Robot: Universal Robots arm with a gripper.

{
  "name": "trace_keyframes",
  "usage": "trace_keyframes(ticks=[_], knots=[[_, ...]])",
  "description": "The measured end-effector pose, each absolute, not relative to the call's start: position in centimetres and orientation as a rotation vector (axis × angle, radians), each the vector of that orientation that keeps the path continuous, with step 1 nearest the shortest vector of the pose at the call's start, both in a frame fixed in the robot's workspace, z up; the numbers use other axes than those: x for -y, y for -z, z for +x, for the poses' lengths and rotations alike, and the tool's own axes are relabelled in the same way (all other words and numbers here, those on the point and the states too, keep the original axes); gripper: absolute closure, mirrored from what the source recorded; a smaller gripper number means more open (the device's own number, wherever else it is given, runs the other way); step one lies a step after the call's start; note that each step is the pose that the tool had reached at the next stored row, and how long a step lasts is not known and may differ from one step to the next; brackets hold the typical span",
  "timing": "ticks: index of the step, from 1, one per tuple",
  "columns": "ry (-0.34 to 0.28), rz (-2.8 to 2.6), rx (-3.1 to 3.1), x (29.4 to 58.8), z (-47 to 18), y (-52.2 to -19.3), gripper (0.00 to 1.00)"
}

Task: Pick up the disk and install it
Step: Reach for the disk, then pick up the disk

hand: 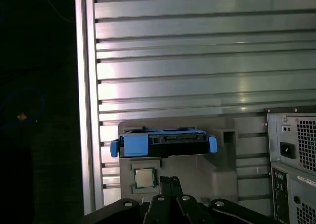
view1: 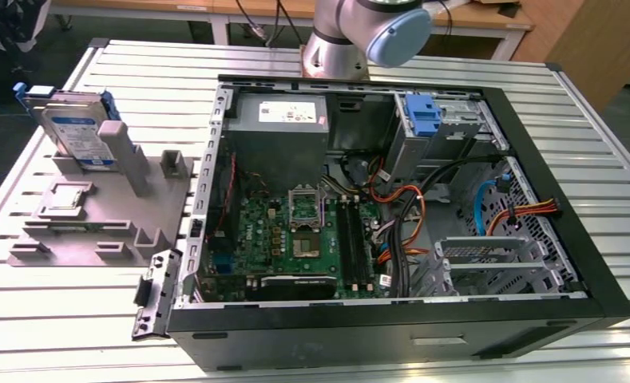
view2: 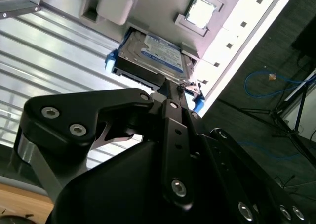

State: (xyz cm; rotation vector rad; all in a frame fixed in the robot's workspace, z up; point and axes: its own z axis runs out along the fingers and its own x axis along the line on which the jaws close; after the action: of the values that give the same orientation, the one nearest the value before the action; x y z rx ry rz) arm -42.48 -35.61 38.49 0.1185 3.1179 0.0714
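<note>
Nothing of the job is done yet, as far as you can see. The disk stands on edge in the grey holder near the far corner of the table on the exterior view's left. It is not gripped, so both the pick-up and the installing are left. In both wrist views the gripper hangs clear of the disk with its fingers pressed together on nothing. The first wrist view looks onto the holder, with a small square chip seated in it and the disk's blue carrier edge beyond. Mind the edges round the disk: a tall grey post of the holder stands just beside its face, while bare slats run out to the table edge on the left. Moving right, the open computer case sits just beside the holder, its side wall between the two. Inside, the motherboard lies low, then comes a tangle of orange and blue cables. Farther right a metal drive cage looks empty, and another blue carrier sits in the bay toward the case's far right corner. You will find the room tightest there, I judge.
</note>
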Motion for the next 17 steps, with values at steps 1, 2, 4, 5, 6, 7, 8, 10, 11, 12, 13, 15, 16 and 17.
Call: trace_keyframes(ticks=[1,2,4,5,6,7,8,10,11,12,13,15,16,17], knots=[[-0.072,0.119,-3.118,35.55,-42.69,-38.46,0.90],[-0.072,0.119,-3.118,35.50,-42.91,-38.43,0.90],[-0.072,0.119,-3.118,35.40,-43.22,-38.39,0.90],[-0.072,0.119,-3.118,35.38,-43.33,-38.38,0.90],[-0.072,0.119,-3.118,35.37,-43.40,-38.37,0.90],[-0.072,0.119,-3.118,35.37,-43.43,-38.37,0.90],[-0.072,0.119,-3.118,35.37,-43.43,-38.36,0.90],[-0.072,0.119,-3.118,35.36,-43.47,-38.37,0.90],[-0.072,0.119,-3.118,35.37,-43.50,-38.36,0.90],[-0.072,0.119,-3.118,35.36,-43.50,-38.36,0.90],[-0.072,0.119,-3.118,35.36,-43.51,-38.37,0.90],[-0.072,0.119,-3.118,35.36,-43.51,-38.37,0.90],[-0.072,0.119,-3.118,35.36,-43.51,-38.37,0.90],[-0.072,0.119,-3.118,35.37,-43.51,-38.37,0.90]])
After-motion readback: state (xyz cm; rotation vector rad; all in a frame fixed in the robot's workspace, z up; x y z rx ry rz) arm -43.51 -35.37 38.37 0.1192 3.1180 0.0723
